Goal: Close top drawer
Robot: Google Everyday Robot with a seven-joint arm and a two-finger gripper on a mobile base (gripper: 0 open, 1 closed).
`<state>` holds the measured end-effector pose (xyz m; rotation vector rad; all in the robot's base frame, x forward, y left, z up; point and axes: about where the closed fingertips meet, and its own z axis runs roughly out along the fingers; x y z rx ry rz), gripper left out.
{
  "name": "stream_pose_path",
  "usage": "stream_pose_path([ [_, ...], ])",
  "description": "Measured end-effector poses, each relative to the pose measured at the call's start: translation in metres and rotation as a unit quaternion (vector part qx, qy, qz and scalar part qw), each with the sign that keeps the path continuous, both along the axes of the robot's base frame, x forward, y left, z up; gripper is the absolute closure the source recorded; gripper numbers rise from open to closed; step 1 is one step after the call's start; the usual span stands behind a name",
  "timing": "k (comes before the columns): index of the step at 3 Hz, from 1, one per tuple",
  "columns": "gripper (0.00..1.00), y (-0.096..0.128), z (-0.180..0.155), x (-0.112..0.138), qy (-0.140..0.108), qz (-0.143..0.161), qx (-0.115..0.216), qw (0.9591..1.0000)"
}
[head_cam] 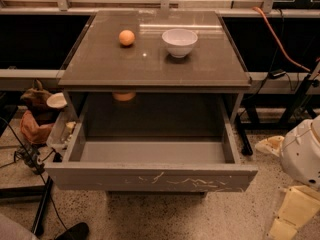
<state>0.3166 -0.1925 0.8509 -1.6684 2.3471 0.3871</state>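
Note:
The top drawer is pulled far out of the grey cabinet and has an orange object at its back left. Its flat front faces me and bears pale whitish scratches. My arm's white casing is at the right edge of the view. My gripper, a cream-coloured part below it, hangs low at the bottom right corner. It is to the right of the drawer's front right corner and apart from it.
On the cabinet top are an orange ball and a white bowl. Bags and a cup sit on the floor at the left, with cables and a stand leg. An orange cable and dark frame legs are at the right.

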Motion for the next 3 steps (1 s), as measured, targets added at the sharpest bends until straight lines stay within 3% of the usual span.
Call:
stream_pose_path([
  [1, 0.0, 0.0, 0.0, 0.0, 0.0, 0.0, 0.0, 1.0],
  [2, 0.0, 0.017, -0.042, 0.0, 0.018, 0.01, 0.025, 0.9995],
  [3, 0.0, 0.049, -0.113, -0.001, 0.039, 0.043, 0.055, 0.9968],
])
